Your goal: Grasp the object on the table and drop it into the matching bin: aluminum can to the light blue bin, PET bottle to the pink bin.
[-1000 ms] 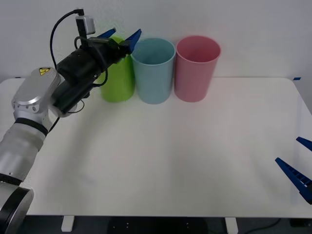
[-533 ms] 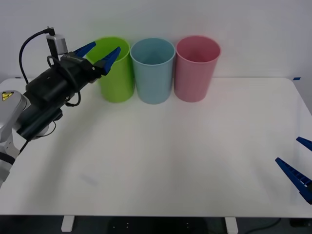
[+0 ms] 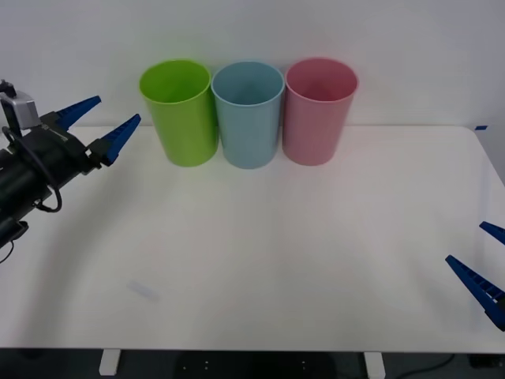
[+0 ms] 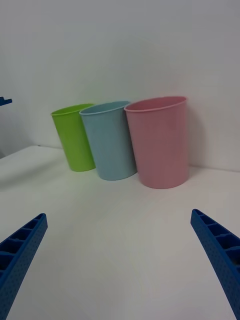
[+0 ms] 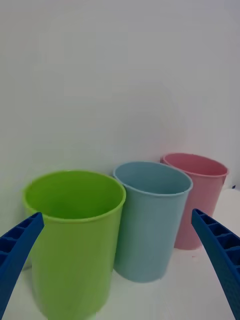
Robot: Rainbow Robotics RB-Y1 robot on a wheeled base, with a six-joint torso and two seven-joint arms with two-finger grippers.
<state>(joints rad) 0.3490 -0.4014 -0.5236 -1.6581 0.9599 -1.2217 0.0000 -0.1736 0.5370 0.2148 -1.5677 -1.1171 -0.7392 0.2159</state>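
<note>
The right gripper (image 3: 483,264) hangs spread and empty at the near right edge of the table (image 3: 276,253). The left gripper (image 3: 99,125), released and holding nothing, hovers beside the green bin (image 3: 181,112). Beyond stand the blue bin (image 3: 248,113) and pink bin (image 3: 317,110); I cannot tell where the can is.
</note>
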